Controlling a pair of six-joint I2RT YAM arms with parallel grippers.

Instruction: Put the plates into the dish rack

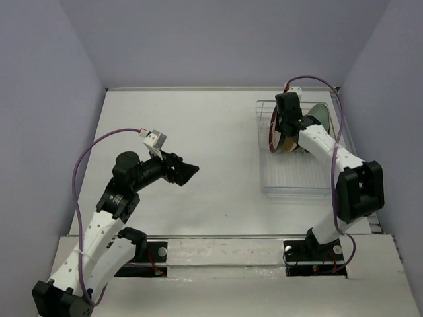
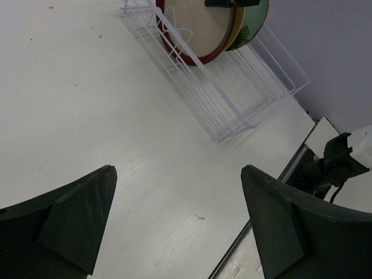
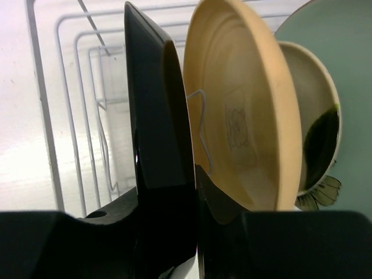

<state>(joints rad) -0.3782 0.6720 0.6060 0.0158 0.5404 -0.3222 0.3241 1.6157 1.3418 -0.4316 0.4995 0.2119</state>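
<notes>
The white wire dish rack (image 1: 297, 181) lies at the far right of the table, also in the left wrist view (image 2: 244, 93). Several plates stand on edge at its far end. The leftmost plate (image 2: 197, 29) has a cream face and a red-brown rim, and looks dark and glossy edge-on in the right wrist view (image 3: 157, 116). My right gripper (image 1: 285, 129) (image 3: 168, 192) is shut on its top rim. Behind it stand the orange-yellow plate (image 3: 244, 116), a cream plate (image 3: 317, 133) and the pale teal plate (image 3: 343, 52). My left gripper (image 1: 187, 172) (image 2: 177, 174) is open and empty, above bare table at centre-left.
The near half of the rack (image 2: 232, 110) holds no plates. Grey walls close the table on three sides. A dark seam (image 2: 261, 209) runs along the table's front edge, with the right arm's base (image 2: 337, 163) beyond it.
</notes>
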